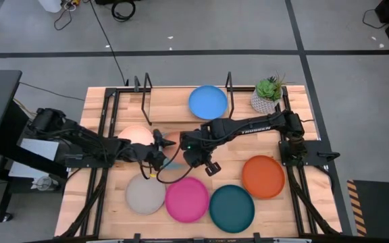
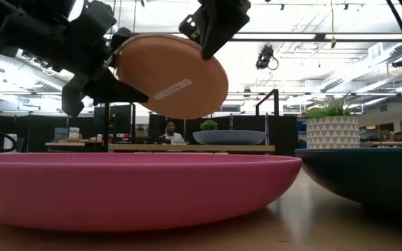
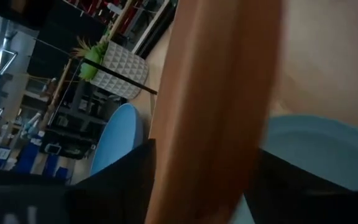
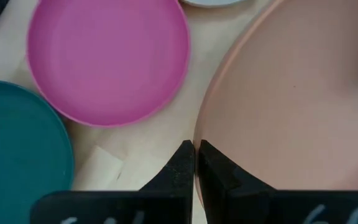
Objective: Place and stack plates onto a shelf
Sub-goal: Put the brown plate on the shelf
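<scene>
The tan plate [image 2: 169, 73] stands tilted on edge in the air between both grippers, its underside with a white sticker facing the low view. My left gripper [image 2: 110, 77] is closing on its one side, my right gripper [image 2: 208, 42] is shut on its upper rim. In the high view they meet at mid-table [image 1: 170, 143]. Under them the light blue plate [image 3: 316, 149] lies on the table, the peach plate [image 1: 134, 135] next to it. The blue plate [image 1: 208, 101] rests on the shelf [image 2: 187, 147] board. My left gripper is closing on the tan plate's rim [image 3: 210, 124] between its two fingers, one on each face, coming level from the table's left. The plate is lifted clear and stands on edge. My right gripper pinches the opposite rim [image 4: 199, 134] between its nearly closed fingertips [image 4: 182, 162], reaching from the table's right and above the plate.
Grey [image 1: 145, 194], magenta [image 1: 186, 199], dark teal [image 1: 231, 208] and orange [image 1: 263, 177] plates lie along the near half of the table. A potted plant [image 1: 269, 94] stands at the shelf's right end. Black shelf uprights [image 1: 145, 94] rise at the far side.
</scene>
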You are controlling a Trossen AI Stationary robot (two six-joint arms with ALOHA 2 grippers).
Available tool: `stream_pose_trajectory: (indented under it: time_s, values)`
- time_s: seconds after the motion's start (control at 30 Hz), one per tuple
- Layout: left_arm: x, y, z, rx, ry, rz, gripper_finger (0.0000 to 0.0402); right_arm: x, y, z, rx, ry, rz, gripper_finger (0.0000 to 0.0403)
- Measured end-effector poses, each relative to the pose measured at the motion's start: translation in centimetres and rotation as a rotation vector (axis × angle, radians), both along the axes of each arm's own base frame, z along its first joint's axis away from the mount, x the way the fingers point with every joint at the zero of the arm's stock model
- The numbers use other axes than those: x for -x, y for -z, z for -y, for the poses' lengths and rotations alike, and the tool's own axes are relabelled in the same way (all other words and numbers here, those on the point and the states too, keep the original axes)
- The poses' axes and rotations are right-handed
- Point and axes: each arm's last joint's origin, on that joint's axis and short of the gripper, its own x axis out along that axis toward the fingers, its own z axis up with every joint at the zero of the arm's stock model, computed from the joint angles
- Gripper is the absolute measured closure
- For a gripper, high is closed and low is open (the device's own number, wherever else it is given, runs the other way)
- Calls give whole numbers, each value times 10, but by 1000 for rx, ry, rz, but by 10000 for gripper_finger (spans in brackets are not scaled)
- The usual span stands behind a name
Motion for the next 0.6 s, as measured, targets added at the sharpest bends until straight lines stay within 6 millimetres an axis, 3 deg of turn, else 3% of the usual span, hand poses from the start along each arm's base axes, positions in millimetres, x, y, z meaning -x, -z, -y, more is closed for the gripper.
stream_pose_trajectory:
  time_s: [0.23, 0.4, 0.6]
  values:
    - [-1, 0, 1, 18, -4, 6, 265, 0, 0, -1, -1, 1, -1, 383]
    - [-1, 1, 1, 27, 16, -3, 316, -1, -1, -4, 0, 18, 13, 357]
    - [-1, 0, 1, 31, 20, -1, 354, 0, -27, -1, 61, 99, 57, 307]
